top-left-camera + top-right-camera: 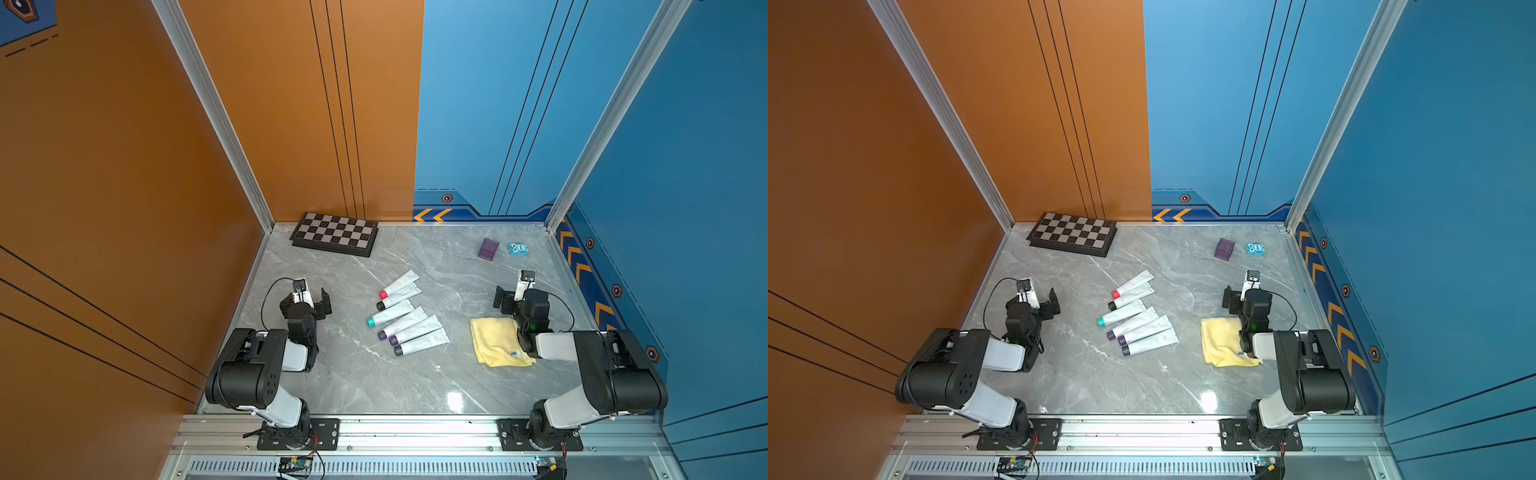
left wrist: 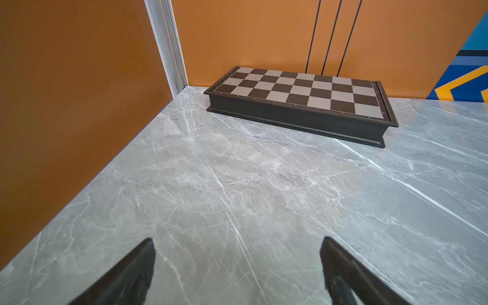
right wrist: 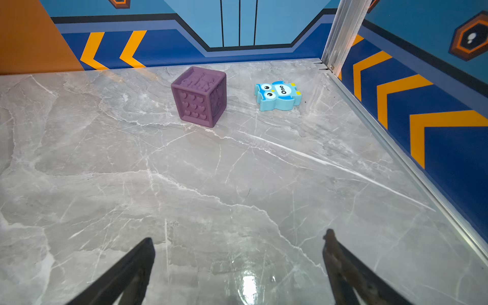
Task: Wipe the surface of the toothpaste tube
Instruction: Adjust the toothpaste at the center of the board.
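Setup noted, largest first: the grey marble table carries everything. A folded chessboard sits at the far wall on the left arm's side, well apart from the work and in our judgement mere clutter. The yellow cloth lies crumpled on the right arm's side, its outer edge hidden under that arm's forearm. We take this placing to mean that the right arm is the one to pick up the wiper. The toothpaste tubes, six of them, lie flat in a slanted row in the middle of the table between the two arms, side by side and apparently touching, with their caps turned toward the left arm. This puts them within reach of either arm, so one could steady a tube while the other wipes. Far off toward the right corner stand a purple cube and, near it, a small blue owl block, neither needed. The left gripper hovers over bare marble, jaws spread wide, nothing between them or touching them. The right gripper is likewise fully spread over bare table beyond the cloth, holding nothing; wiping not yet begun
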Controlling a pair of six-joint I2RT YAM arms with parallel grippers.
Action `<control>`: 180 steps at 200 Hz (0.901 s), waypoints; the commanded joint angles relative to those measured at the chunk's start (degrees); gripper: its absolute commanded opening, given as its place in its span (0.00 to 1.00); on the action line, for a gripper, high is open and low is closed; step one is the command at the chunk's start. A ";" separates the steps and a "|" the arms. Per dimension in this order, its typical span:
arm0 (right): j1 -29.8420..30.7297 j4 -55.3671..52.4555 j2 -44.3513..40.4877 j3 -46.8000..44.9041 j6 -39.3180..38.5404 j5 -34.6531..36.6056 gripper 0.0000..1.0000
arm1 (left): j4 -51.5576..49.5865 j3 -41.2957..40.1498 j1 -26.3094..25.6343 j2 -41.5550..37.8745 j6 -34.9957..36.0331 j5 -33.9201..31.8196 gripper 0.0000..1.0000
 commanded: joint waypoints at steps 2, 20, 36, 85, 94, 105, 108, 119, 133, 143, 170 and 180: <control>-0.13 -0.97 -0.65 0.94 -0.35 0.20 1.00 | -0.82 -0.19 0.04 -1.14 -1.16 -2.56 0.98; -0.30 -1.01 -0.59 0.91 -0.26 -0.22 1.00 | -0.78 -0.31 0.18 -1.15 -1.31 -2.41 0.98; -0.33 -1.02 -0.62 0.94 -0.21 -0.29 1.00 | -0.78 -0.22 0.12 -1.15 -1.30 -2.44 0.98; -0.66 -1.03 -0.65 0.98 -0.06 -0.73 1.00 | -0.96 0.63 0.16 -0.32 -0.95 -1.99 0.98; -0.56 -1.02 -0.56 1.00 -0.15 -0.68 1.00 | -0.87 0.29 0.16 -0.73 -1.11 -2.19 0.98; -0.57 -1.02 -0.61 0.98 -0.11 -0.72 1.00 | -0.87 -0.06 0.24 -1.05 -1.24 -2.29 0.98; -0.57 -1.00 -0.60 0.97 -0.09 -0.77 1.00 | -0.87 -0.08 0.22 -1.08 -1.25 -2.34 0.98; -0.57 -0.93 -0.60 0.98 -0.09 -0.73 1.00 | -0.87 0.08 0.22 -0.92 -1.19 -2.08 0.98; -0.57 -0.93 -0.61 0.99 -0.12 -0.64 1.00 | -0.94 0.19 0.22 -0.71 -0.87 -1.40 0.98; -0.44 -0.93 -0.60 0.98 -0.18 -0.47 1.00 | -0.79 0.10 0.18 -0.90 -0.80 -1.26 0.98; 0.60 -11.16 -4.09 5.20 0.05 3.19 1.00 | -1.15 -1.17 0.07 -5.09 0.17 -0.15 0.98; 0.70 -20.26 -5.25 9.78 1.07 4.31 1.00 | -1.89 -2.40 -0.43 -8.63 0.87 -0.36 0.98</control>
